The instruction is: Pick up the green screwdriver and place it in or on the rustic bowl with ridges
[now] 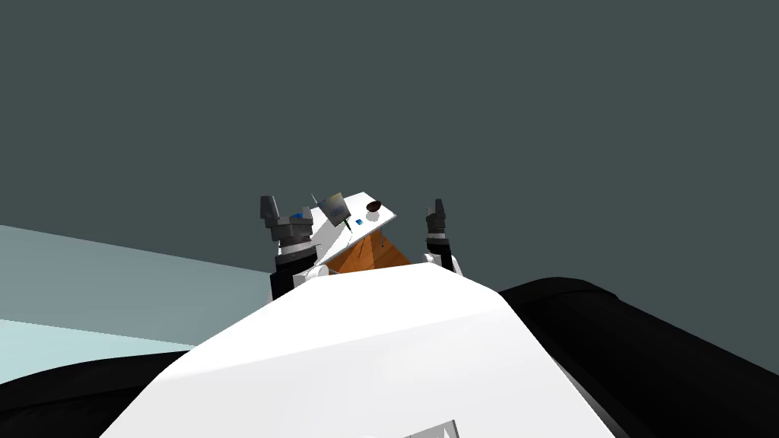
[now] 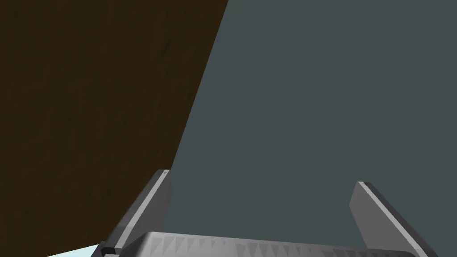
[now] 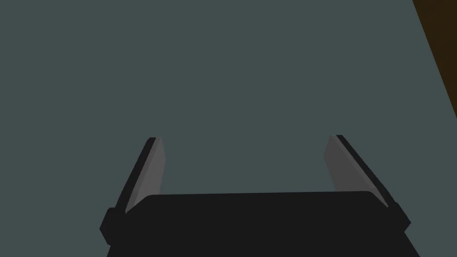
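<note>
Scene: A small table (image 1: 335, 237) with a white top stands on an orange-brown floor just ahead of the robot, between its two raised arms, against a dark grey-green wall (image 1: 532, 114).
Green screwdriver: A thin green sliver (image 1: 347, 225) lies on the white tabletop, near the side towards the left arm; it is too small to make out handle from tip.
Bowl: A dark brown bowl (image 1: 373, 205) sits on the tabletop's far part, well apart from the sliver; any ridges cannot be told.
Other items: A thin grey panel (image 1: 333, 205) stands tilted on the tabletop just beyond the green sliver, and a tiny blue item (image 1: 359, 222) lies beside it.
Left gripper: The left gripper (image 2: 262, 176) is held up beside the table's left edge (image 1: 287, 217), its claw wide and holding nothing; one finger (image 2: 154, 196) shows against a dark brown grained surface (image 2: 89, 111).
Right gripper: The right gripper (image 3: 244, 137) stands off the table's right side (image 1: 435, 214), its claw likewise wide, nothing between the fingers (image 3: 149, 172).
</note>
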`<state>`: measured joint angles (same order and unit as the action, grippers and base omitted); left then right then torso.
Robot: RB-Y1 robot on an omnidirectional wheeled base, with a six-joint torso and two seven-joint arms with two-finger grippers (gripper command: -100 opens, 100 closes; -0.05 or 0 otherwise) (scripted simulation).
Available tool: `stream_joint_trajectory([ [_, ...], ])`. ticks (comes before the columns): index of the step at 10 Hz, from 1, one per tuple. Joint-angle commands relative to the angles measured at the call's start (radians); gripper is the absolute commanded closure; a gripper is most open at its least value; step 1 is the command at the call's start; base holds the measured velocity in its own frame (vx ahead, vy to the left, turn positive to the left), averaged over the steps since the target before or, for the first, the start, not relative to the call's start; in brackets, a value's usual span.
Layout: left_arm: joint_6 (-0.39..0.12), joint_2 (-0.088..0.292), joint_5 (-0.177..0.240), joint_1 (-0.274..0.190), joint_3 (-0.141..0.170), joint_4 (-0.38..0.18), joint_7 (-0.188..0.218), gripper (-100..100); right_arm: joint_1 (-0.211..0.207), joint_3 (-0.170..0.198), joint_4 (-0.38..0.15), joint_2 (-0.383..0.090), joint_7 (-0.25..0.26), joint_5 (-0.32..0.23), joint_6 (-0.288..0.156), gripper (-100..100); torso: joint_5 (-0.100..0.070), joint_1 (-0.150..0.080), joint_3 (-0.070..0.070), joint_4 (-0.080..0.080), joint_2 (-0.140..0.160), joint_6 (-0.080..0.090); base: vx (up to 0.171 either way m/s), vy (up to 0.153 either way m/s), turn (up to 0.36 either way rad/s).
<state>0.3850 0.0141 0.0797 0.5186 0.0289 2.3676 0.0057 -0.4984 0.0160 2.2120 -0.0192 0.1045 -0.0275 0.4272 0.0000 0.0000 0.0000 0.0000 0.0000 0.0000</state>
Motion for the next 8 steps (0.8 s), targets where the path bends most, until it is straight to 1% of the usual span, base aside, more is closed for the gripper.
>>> stream_joint_trajectory([
  [1,-0.003,0.048,-0.010,-0.005,-0.002,-0.021,-0.005,-100,0.000,0.000,0.000,0.000,0.000,0.000,0.000,0,0.000,0.000,0.000,0.000,0.000,0.000,-0.007,0.002,-0.039],
  [4,-0.009,0.116,-0.033,-0.017,-0.005,-0.071,-0.018,-100,0.000,0.000,0.000,0.000,0.000,0.000,0.000,0,0.000,0.001,0.001,0.000,0.001,0.000,-0.019,0.009,-0.043],
  [8,-0.018,0.216,-0.080,-0.041,-0.009,-0.170,-0.043,-100,0.000,0.000,0.000,0.000,0.000,0.000,0.000,0,0.000,0.002,0.001,0.001,0.002,0.000,-0.037,0.019,-0.062],
])
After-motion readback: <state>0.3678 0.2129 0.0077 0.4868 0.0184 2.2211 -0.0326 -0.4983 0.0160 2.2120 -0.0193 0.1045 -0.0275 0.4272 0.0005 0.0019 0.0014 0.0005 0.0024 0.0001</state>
